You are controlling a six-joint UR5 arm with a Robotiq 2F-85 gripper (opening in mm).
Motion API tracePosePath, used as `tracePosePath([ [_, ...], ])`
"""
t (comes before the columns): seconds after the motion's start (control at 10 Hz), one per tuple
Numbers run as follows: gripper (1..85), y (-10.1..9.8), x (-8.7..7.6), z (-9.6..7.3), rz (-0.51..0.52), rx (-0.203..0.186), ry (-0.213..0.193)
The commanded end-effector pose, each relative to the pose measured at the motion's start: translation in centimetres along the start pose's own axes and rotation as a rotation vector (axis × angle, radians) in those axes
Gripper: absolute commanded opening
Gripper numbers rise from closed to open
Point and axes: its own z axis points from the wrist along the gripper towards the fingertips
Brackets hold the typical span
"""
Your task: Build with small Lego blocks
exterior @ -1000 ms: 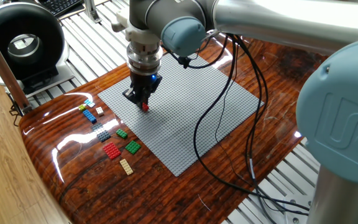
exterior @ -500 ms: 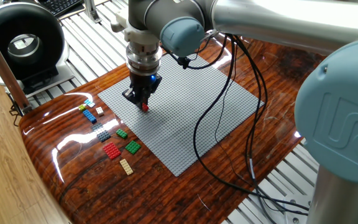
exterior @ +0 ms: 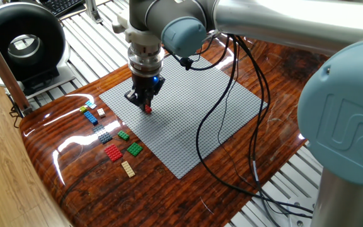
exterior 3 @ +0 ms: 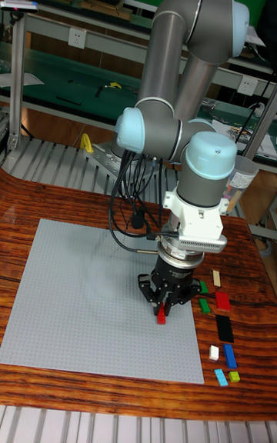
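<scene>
My gripper points straight down over the left part of the grey baseplate and is shut on a small red Lego block. The block's lower end sits at or just above the plate's studs; I cannot tell if it touches. More small Lego blocks lie loose on the wood beside the plate: a red plate, green ones, a blue one, a tan one, a dark grey one.
The glossy wooden table ends in a slatted metal frame. A black round device stands at the back left. Black cables hang from the arm across the baseplate's right half. The arm's large elbow joint fills the right side.
</scene>
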Motion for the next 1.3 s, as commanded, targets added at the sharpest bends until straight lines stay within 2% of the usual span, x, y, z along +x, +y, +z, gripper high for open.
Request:
tracePosePath([
  [0.0,1.0,0.2,-0.03,-0.11,0.013,-0.012,0.001],
  [0.4,1.0,-0.07,-0.45,-0.11,-0.024,-0.002,-0.015],
  [1.2,1.0,0.08,-0.65,-0.11,-0.047,-0.008,-0.023],
])
